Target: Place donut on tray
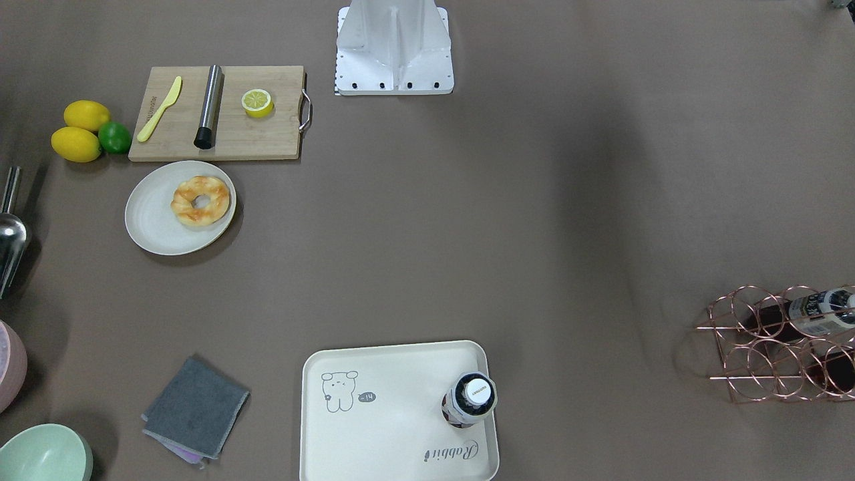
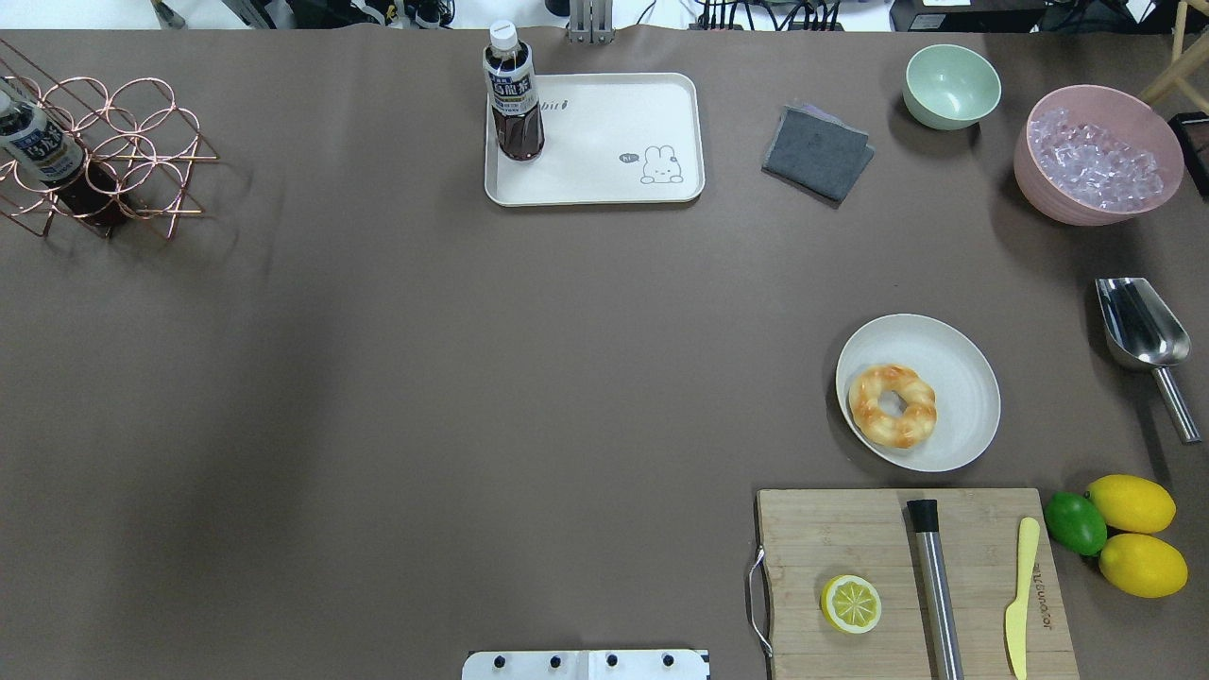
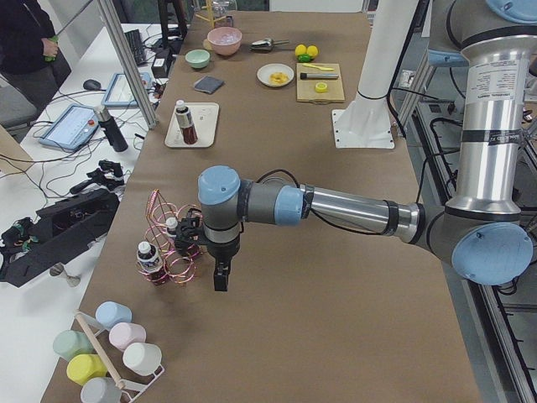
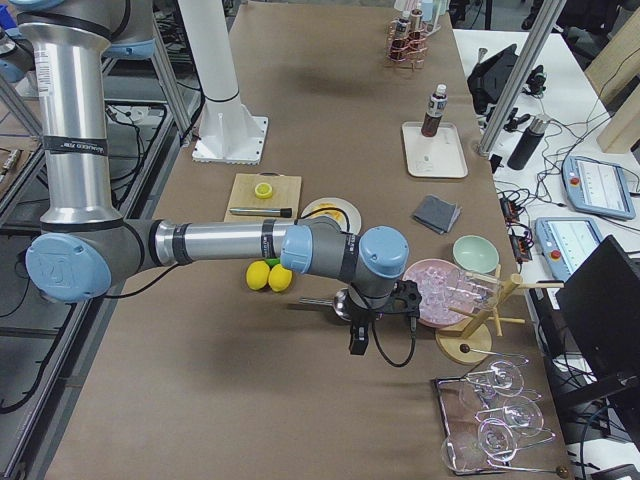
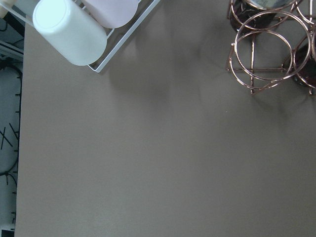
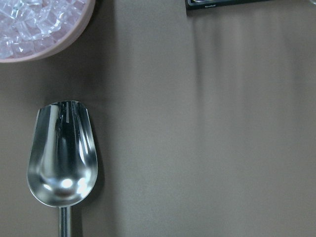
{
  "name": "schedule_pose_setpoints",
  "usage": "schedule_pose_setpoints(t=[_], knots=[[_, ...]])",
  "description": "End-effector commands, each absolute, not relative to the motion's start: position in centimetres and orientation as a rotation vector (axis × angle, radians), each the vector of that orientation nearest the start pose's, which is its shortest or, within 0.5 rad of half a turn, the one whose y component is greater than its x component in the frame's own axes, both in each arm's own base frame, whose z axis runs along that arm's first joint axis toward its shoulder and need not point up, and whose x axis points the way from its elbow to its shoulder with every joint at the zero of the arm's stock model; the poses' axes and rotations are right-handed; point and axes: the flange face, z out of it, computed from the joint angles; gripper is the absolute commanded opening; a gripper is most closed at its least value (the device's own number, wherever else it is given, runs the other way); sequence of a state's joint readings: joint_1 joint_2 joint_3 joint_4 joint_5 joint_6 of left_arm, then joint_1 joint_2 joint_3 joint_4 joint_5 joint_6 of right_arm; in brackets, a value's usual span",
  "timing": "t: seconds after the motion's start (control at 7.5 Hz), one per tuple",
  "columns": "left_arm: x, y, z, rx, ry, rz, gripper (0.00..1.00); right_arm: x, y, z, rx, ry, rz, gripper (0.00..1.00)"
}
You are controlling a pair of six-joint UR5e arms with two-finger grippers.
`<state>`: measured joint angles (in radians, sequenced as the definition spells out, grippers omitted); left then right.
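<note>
Golden-orange donut (image 2: 893, 406) lies flat and off-centre on the round plate (image 2: 954, 368), well apart from the cream tray (image 2: 604, 132) at the far side of the table. Nothing holds it, and the transfer has not begun. The right gripper (image 4: 357, 345) hangs above the table near the metal scoop (image 6: 61, 158). The left gripper (image 3: 221, 281) hangs beside the copper wire rack (image 3: 168, 252). Both appear in the side views only, and whether the right one's jaws are parted or closed cannot be told. Recommendation: assign the right arm, since it is the closer one. It should descend vertically with the jaws wide, span one side of the ring through the centre hole, and close lightly because the pastry looks soft. A bottle (image 2: 514, 104) stands at one end of the tray, so release over the bare area by the drawing.
</note>
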<state>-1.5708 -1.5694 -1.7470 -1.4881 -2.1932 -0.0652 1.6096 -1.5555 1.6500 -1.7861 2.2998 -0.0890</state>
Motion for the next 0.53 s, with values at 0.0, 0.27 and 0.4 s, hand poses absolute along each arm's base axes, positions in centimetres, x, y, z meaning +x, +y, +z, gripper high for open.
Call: schedule_pose_setpoints(t=[0.0,0.27,0.4], knots=[[-6.84,-49.06,58.51,0.067,0.712,-0.027,0.98,9.06,-48.25,63.65,-0.065,-0.735,0.006,1.00],[-6.82,-49.11,58.52,0.066,0.714,-0.027,0.98,9.36,-48.18,63.67,-0.064,-0.736,0.013,1.00],[-6.82,-49.04,58.54,0.064,0.714,-0.028,0.98,9.36,-48.10,63.81,-0.067,-0.736,0.014,1.00]])
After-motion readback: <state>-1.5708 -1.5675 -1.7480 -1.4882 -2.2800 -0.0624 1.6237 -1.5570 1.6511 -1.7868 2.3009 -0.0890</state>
